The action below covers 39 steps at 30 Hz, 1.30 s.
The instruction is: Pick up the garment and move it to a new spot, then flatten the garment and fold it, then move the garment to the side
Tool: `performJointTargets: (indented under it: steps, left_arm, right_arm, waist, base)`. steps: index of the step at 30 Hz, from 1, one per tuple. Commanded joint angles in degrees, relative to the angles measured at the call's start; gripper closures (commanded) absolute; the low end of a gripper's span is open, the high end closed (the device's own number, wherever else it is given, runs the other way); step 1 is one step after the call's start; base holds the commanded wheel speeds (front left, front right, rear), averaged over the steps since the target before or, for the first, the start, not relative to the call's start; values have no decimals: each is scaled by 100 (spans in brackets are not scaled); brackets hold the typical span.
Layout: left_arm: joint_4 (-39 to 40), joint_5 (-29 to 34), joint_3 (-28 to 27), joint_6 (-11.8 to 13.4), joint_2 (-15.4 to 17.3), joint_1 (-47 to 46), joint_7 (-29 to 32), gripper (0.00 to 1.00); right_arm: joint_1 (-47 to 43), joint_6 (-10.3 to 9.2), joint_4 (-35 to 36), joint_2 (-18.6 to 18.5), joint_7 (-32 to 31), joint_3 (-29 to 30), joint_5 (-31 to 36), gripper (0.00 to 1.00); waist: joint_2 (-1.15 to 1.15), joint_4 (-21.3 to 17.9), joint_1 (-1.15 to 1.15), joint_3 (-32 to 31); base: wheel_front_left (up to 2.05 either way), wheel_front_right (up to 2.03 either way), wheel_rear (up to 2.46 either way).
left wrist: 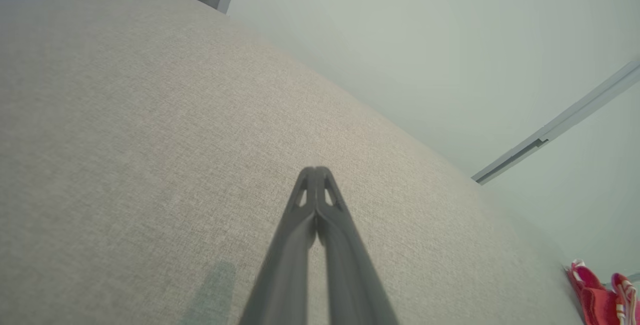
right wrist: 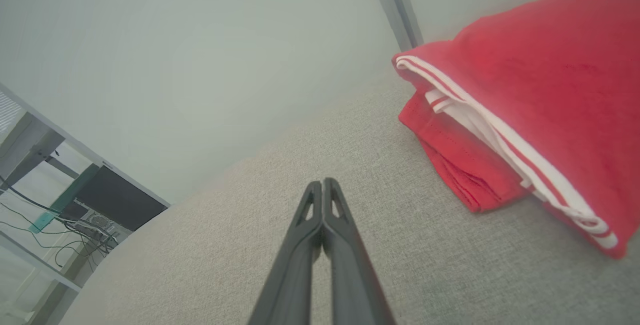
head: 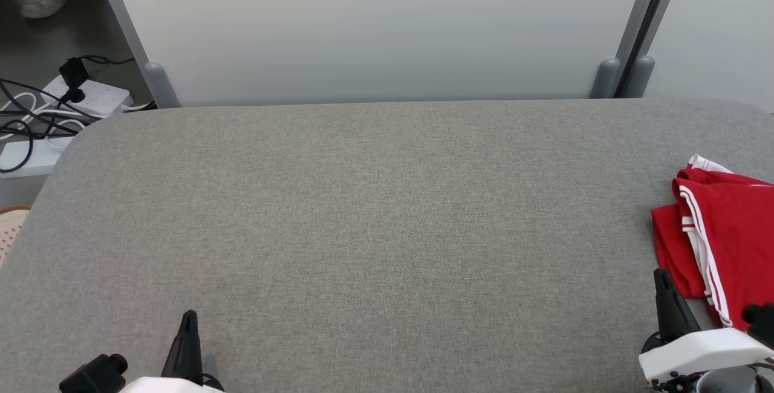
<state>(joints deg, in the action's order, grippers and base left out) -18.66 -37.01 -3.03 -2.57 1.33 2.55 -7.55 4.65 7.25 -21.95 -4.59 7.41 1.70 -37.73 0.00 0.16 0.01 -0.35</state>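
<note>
Garment (head: 731,230), red with white stripes, lies folded at the grey surface's (head: 387,211) right edge. Leftmost, a white power strip (head: 97,95) sits on the floor. Left gripper (head: 189,317), fingers pressed together and empty, is at the near left. The right gripper (head: 661,274), likewise closed and empty, is just beside the garment.

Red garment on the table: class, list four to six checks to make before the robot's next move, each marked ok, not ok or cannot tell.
1. Garment found: ok, lying at the right side of the table.
2. Garment fully in the head view: not ok, cut off at the picture's edge.
3. Right gripper free: ok, shut, empty, beside the garment without touching it.
4. Left gripper free: ok, shut, empty, over bare table.
5. Jaws ready to grasp: not ok, both closed.
</note>
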Motion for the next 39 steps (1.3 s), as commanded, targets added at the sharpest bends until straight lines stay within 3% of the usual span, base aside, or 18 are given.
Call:
performJointTargets:
  steps: [1,39]
  left_arm:
    - [184,-229,-109,-77,96,-334,55,100]
    - [311,-2670,-220,-268,123,-584,678,100]
  right_arm:
    - [180,12,201,-57,-73,22,-214,100]
    - [168,18,474,48,-683,236,-2627,100]
  waist:
    - [0,0,-1,1]
    - [0,-7,-1,25]
  base:
    - [0,0,0]
    - [0,0,0]
